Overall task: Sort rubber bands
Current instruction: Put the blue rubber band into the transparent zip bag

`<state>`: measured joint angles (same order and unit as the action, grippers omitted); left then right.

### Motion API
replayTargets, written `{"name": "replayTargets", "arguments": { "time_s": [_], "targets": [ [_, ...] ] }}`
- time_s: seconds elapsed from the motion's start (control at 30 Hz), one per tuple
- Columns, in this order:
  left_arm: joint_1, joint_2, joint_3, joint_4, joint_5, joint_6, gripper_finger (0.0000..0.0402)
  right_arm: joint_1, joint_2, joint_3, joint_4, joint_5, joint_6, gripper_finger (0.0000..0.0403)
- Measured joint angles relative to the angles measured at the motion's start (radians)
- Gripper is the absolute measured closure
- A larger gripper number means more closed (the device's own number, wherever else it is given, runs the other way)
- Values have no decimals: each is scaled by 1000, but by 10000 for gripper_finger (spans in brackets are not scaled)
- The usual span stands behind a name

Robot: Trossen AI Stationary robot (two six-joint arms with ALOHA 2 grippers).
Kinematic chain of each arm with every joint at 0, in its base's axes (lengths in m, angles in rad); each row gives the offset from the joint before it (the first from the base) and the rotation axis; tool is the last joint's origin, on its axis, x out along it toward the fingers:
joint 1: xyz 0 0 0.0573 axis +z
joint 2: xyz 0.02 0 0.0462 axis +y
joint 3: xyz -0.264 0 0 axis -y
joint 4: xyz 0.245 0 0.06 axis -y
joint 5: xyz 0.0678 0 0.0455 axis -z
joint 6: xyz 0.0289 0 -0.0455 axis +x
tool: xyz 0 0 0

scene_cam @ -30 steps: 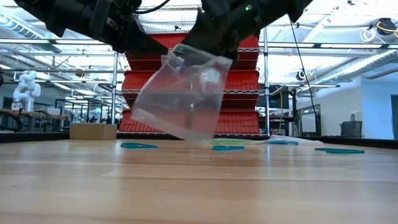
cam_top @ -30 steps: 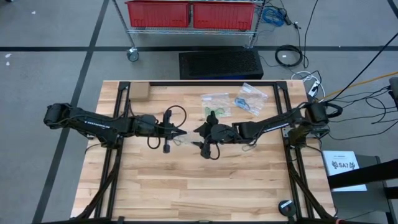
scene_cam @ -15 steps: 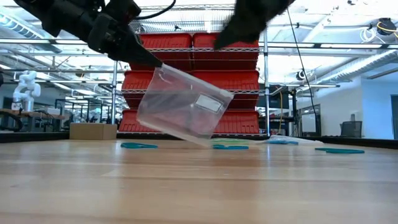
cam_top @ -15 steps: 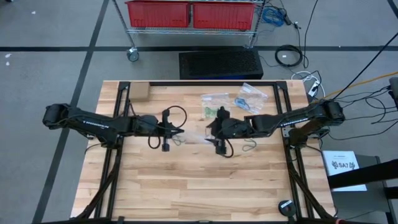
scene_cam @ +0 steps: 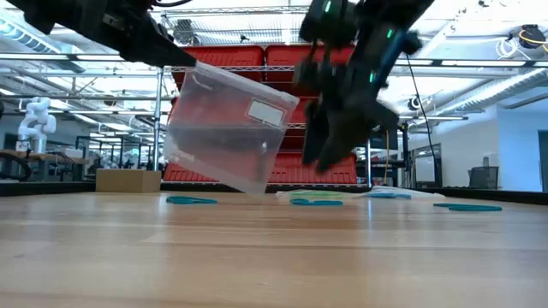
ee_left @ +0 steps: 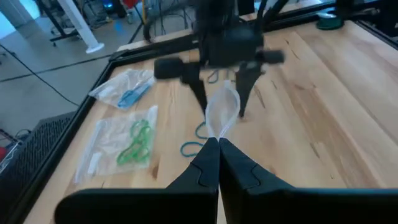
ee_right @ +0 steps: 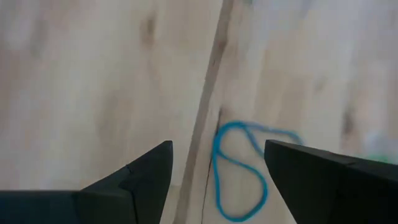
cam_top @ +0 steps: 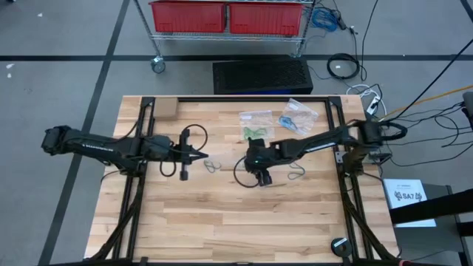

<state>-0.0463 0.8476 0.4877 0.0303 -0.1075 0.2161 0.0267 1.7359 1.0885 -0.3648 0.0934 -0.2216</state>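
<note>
Rubber bands are what this job is about, and they lie on the wooden table point(cam_top: 222, 229). The biggest thing near them is the clear bag point(scene_cam: 227, 124), which hangs tilted over the middle of the table. The left gripper point(ee_left: 217, 142) has its fingers pressed together on the bag's top edge, so it is pinching the bag.

Two more bags lie flat near the far edge: a bag with green bands point(cam_top: 256, 131) and a bag with blue bands point(cam_top: 297, 117).

The right gripper point(ee_right: 214, 163) hangs with its fingers spread wide over a loose blue band point(ee_right: 239, 171) near the middle of the table.

That band looks very light, thin and floppy. It will probably bend and stretch and may slip away. I think it is best to pinch one side of the loop, right down at the wood.
</note>
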Motion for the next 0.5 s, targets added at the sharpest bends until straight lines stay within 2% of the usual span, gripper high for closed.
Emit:
{"name": "replayTargets", "arguments": {
  "time_s": [0.2,0.5],
  "targets": [
    [-5,-18,-3,-33,0,0,398,-33,132,0,26,-22,-123,158],
    [-5,-18,-4,-36,0,0,398,-95,170,3,95,-49,-184,158]
  ]
}}
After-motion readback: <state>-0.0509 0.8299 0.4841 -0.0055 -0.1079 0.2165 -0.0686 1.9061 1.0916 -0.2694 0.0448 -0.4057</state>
